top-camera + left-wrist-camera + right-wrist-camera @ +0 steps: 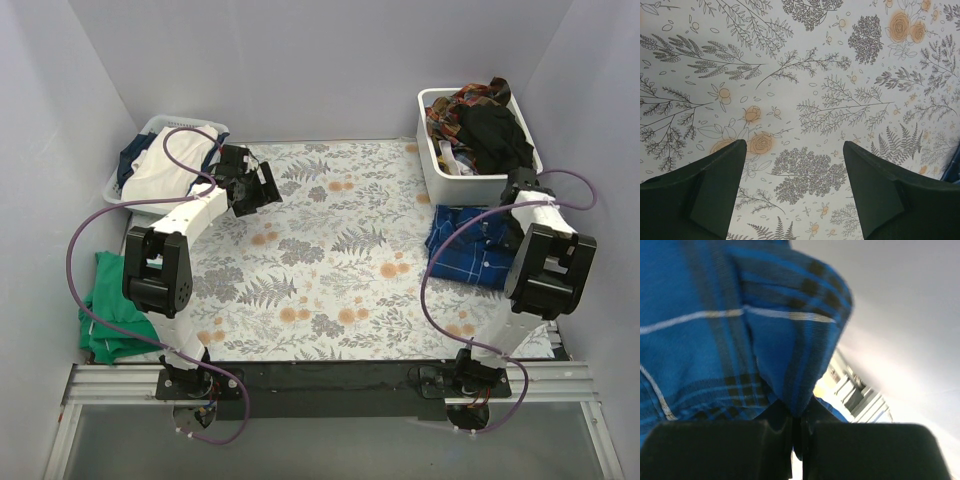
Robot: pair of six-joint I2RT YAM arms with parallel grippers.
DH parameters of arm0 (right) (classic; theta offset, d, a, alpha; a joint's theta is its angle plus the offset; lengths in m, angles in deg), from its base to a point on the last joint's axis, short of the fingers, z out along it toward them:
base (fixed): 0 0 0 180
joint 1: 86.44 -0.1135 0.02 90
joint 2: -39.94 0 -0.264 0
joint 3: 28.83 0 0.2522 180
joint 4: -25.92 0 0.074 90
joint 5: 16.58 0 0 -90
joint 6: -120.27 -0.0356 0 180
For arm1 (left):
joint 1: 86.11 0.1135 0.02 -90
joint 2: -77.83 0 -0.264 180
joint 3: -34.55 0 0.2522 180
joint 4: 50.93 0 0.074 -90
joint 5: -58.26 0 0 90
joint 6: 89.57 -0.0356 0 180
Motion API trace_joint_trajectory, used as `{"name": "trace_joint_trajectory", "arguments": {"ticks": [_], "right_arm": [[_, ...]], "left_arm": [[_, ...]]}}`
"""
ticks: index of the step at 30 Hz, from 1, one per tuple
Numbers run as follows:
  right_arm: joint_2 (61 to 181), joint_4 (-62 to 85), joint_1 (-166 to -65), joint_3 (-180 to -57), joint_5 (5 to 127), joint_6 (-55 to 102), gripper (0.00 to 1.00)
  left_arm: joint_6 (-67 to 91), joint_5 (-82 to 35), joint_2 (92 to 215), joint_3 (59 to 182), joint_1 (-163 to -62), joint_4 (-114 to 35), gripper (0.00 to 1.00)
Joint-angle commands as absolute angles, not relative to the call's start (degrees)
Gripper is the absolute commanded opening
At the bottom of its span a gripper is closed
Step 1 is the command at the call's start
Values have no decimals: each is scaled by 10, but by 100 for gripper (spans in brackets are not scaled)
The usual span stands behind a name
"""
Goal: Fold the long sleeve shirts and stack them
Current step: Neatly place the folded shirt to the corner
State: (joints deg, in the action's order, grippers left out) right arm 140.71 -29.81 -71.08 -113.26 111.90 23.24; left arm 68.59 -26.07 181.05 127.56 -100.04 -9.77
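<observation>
Blue plaid fabric fills the upper left of the right wrist view: the shirt, dark bands crossed by thin white lines. My right gripper is closed down on a fold of it. The two fingers meet at bottom centre of that frame with the fabric pinched in the slit between them, and the fold bulges up above the tips. Pale wall in the upper right.

Top view:
- Shirt lies folded at the right of the frame on the table cloth, just below the white bin. Its right edge runs under my right forearm.
- Right gripper sits at the shirt's upper right corner, beside the bin's near wall. Fingers not readable from above.
- Left gripper hangs over the upper left part of the table cloth, well apart from the shirt.

Left wrist view: my left gripper stands wide open and holds nothing. One finger shows in each bottom corner, with only the floral table cloth between them.

Other items, top view:
- Bin holds a heap of dark and plaid clothes.
- Basket, upper left, holds white and navy clothes.
- Green garment lies at the left edge beside my left arm.
</observation>
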Motion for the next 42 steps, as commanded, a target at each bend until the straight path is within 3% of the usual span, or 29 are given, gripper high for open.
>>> {"name": "trace_joint_trajectory", "arguments": {"ticks": [1, 5, 8, 10, 11, 14, 17, 25, 29, 42], "right_arm": [[1415, -264, -696, -1227, 1141, 240, 7], [1439, -232, -693, -1264, 1117, 255, 8], [1440, -230, -694, -1264, 1095, 261, 18], [1432, -235, -694, -1256, 1092, 249, 34], [1427, -230, -694, -1240, 1095, 245, 47], [1400, -213, -694, -1200, 1106, 226, 70], [1367, -184, -695, -1163, 1128, 208, 76], [1220, -113, -739, -1037, 1095, 210, 78], [1172, -112, -825, -1018, 1076, 233, 79], [1116, -162, -1074, -1008, 942, 190, 79]], "left_arm": [[680, -249, 1777, 1280, -996, -98, 78], [679, -250, 1779, 1284, -993, -97, 78], [677, -252, 1778, 1284, -991, -97, 78], [677, -254, 1778, 1283, -989, -97, 79], [677, -255, 1779, 1283, -989, -97, 79], [678, -256, 1780, 1283, -989, -97, 79], [678, -255, 1786, 1286, -989, -97, 79], [672, -250, 1779, 1284, -989, -97, 84], [669, -251, 1768, 1279, -989, -97, 98], [648, -286, 1706, 1235, -989, -111, 98]]}}
